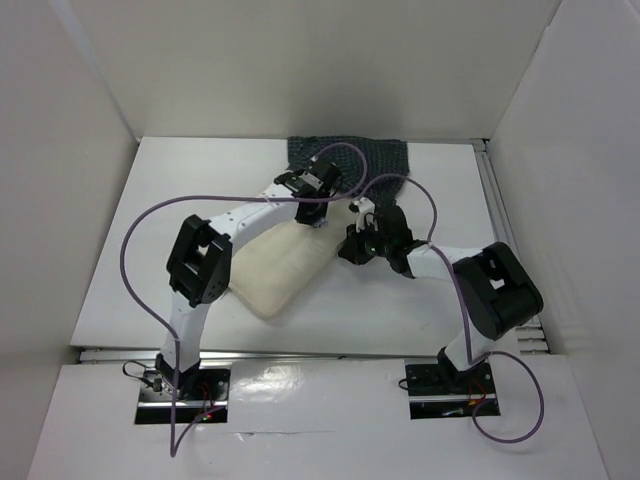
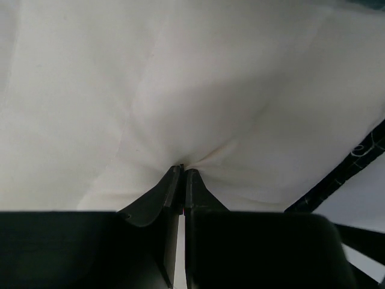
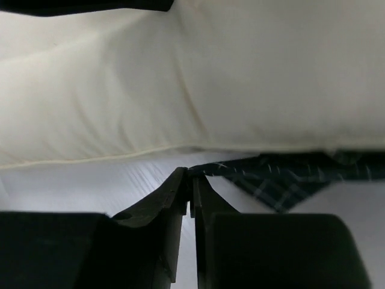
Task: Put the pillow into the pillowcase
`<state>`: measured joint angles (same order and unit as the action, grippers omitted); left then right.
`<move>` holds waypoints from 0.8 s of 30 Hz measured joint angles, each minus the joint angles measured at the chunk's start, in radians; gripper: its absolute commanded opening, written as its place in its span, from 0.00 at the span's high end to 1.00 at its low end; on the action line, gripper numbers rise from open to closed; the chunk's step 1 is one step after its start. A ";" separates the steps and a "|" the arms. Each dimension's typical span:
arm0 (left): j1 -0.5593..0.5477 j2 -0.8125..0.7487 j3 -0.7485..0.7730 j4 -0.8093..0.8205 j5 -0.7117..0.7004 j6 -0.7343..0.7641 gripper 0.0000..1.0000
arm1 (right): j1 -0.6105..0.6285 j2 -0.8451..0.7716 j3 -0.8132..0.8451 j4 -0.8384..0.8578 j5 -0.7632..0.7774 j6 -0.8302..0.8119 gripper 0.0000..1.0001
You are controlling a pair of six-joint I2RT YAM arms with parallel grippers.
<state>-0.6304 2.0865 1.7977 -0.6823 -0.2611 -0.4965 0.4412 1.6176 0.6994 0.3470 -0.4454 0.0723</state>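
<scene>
top external view: the pillow point(image 1: 275, 275) lies on the white table point(image 1: 150, 220), left of centre, slanting from the near left towards the far right. the pillowcase point(image 1: 375, 160) is spread flat at the far edge, against the back wall point(image 1: 300, 70). the left gripper point(image 1: 318, 216) has its tips at the pillow's far end. the right gripper point(image 1: 352, 240) sits just beside it, on the right. nearly all the cushion shows bare cream, so i'd say the stuffing has hardly begun. the mouth of the case is yet to be opened and drawn over the pillow. purple cables point(image 1: 140, 230) loop over both arms, and the left forearm lies across the pillow, which may get in the way of sliding it.

left wrist view: the jaws are pressed nearly together on a pinch of the pillow's cream fabric, and creases run out from the pinch. a strip of checked cloth shows at the right edge.

right wrist view: the jaws are narrow, almost touching, low over the table. a corner of the pillowcase reaches right up to their tips. whether it is truly pinched i cannot tell. the pillow's seamed edge lies just beyond, not inside the case.
</scene>
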 measured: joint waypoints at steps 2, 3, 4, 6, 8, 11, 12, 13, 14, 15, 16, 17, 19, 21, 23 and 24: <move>-0.028 0.003 0.003 0.001 -0.010 0.000 0.98 | 0.005 -0.008 0.000 -0.047 0.025 -0.011 0.63; -0.033 -0.001 0.001 0.003 -0.011 0.002 0.91 | 0.008 -0.018 0.000 -0.066 0.047 -0.007 0.52; -0.035 -0.007 -0.006 0.008 -0.014 0.002 0.73 | 0.014 -0.035 0.000 -0.089 0.090 -0.006 0.44; -0.034 -0.030 -0.039 0.026 -0.024 0.010 0.51 | 0.020 -0.087 0.002 -0.129 0.197 0.000 0.35; -0.029 -0.070 -0.087 0.028 -0.036 0.024 0.20 | 0.019 -0.137 0.020 -0.175 0.306 0.007 0.31; -0.025 -0.121 -0.121 0.024 -0.038 0.056 0.00 | -0.008 -0.161 0.109 -0.256 0.428 0.022 0.25; -0.024 -0.132 -0.122 0.029 -0.037 0.069 0.00 | -0.013 -0.162 0.139 -0.282 0.458 0.028 0.23; -0.026 -0.141 -0.122 0.035 -0.036 0.082 0.00 | -0.018 -0.163 0.164 -0.306 0.489 0.033 0.19; -0.031 -0.148 -0.122 0.041 -0.032 0.100 0.00 | -0.024 -0.169 0.186 -0.332 0.523 0.041 0.15; -0.037 -0.151 -0.121 0.048 -0.031 0.110 0.00 | -0.029 -0.176 0.200 -0.356 0.553 0.046 0.12; -0.050 -0.151 -0.114 0.051 -0.027 0.133 0.00 | -0.037 -0.185 0.208 -0.381 0.580 0.048 0.12; -0.064 -0.147 -0.104 0.055 -0.016 0.158 0.00 | -0.048 -0.195 0.216 -0.412 0.603 0.051 0.12; -0.103 -0.130 -0.065 0.062 0.007 0.196 0.00 | -0.078 -0.203 0.224 -0.444 0.623 0.052 0.12; -0.129 -0.107 -0.026 0.071 0.026 0.222 0.00 | -0.128 -0.203 0.229 -0.463 0.621 0.054 0.12; -0.156 -0.059 0.044 0.069 0.043 0.240 0.00 | -0.183 -0.203 0.229 -0.463 0.586 0.049 0.13; -0.167 -0.031 0.080 0.074 0.048 0.247 0.00 | -0.208 -0.203 0.229 -0.460 0.569 0.043 0.13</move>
<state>-0.7975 2.0560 1.8774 -0.6083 -0.2131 -0.2493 0.2333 1.4151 0.9283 -0.1131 0.1234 0.1158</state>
